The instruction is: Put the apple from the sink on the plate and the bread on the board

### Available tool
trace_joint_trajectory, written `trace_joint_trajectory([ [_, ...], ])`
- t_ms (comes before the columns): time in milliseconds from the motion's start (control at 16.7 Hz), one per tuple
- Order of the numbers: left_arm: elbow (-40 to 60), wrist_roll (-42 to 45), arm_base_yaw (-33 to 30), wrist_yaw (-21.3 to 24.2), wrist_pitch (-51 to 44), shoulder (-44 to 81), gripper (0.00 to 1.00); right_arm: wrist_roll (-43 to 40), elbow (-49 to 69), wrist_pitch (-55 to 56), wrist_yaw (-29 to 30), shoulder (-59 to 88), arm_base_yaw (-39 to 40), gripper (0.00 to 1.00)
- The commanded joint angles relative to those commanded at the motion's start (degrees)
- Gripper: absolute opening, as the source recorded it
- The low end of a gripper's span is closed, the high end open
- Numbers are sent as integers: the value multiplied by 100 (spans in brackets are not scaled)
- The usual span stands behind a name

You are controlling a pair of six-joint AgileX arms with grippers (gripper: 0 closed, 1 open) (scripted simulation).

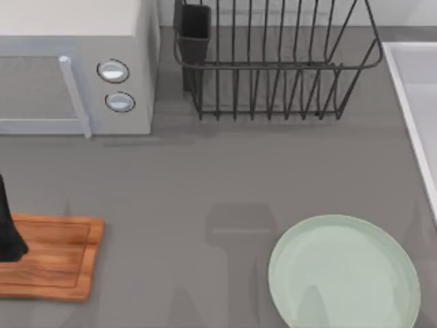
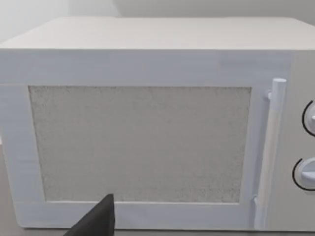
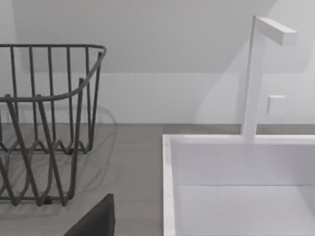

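Note:
The pale green plate [image 1: 343, 273] lies at the front right of the table. At the front left lies the brown wooden board [image 1: 61, 256]. My left gripper [image 1: 8, 236] is a dark shape over the board's left end, and a dark part of it [image 2: 96, 221] faces the microwave. The white sink [image 1: 410, 96] runs along the right edge. In the right wrist view the sink's rim [image 3: 169, 187] is close, with a dark part of my right gripper [image 3: 93, 219] beside it. The apple and the bread are out of view.
A white microwave [image 1: 75, 61] with two knobs stands at the back left, its door [image 2: 140, 142] closed. A dark wire dish rack [image 1: 273, 61] stands at the back middle. A white faucet [image 3: 256, 78] rises behind the sink. Grey tabletop [image 1: 205, 184] lies between board and plate.

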Motion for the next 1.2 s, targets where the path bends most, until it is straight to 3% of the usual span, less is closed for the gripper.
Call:
trace_joint_trajectory([
  [420,0,0,0,0,0,0,100,-157,1461,-932,3,1892,-175,100],
  [1200,0,0,0,0,0,0,100,-752,6945,-4437,12,8810,-833,100],
])
